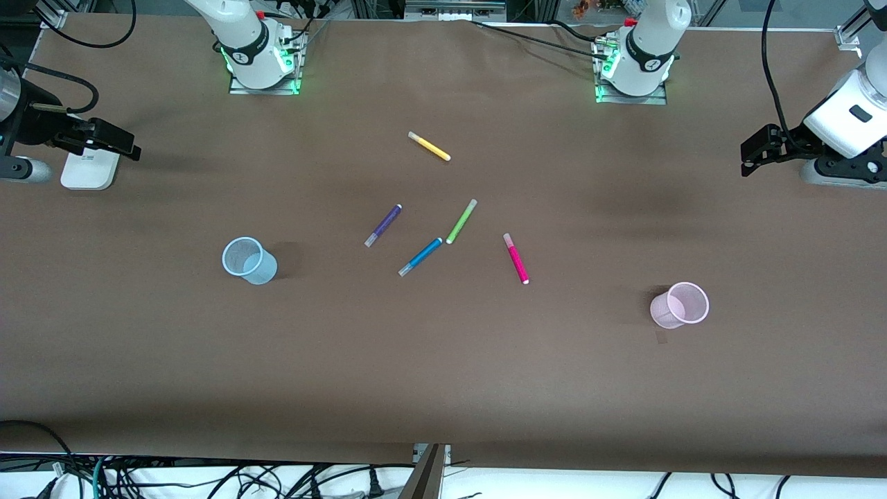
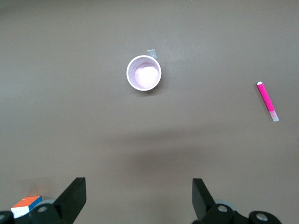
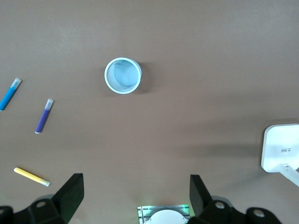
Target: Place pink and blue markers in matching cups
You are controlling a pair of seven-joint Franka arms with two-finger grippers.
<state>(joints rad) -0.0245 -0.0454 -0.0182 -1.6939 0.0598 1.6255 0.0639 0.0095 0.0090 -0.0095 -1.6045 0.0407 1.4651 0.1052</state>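
Both arms wait, raised at the table's ends. The left gripper (image 1: pixel 752 156) sits at the right edge of the front frame, fingers (image 2: pixel 74 196) spread wide, holding nothing. The right gripper (image 1: pixel 121 144) sits at the left edge, fingers (image 3: pixel 70 193) likewise wide and empty.

The blue marker (image 1: pixel 420 256) lies flat at frame centre, between the purple pen (image 1: pixel 383 225) and the pink marker (image 1: pixel 515 258), its tip just beside the green pen (image 1: pixel 461 221). The yellow pen (image 1: pixel 429 146) lies above them. The blue cup (image 1: pixel 249 260) stands left of centre. The pink cup (image 1: pixel 680 305) stands lower right. Both cups are upright and empty.
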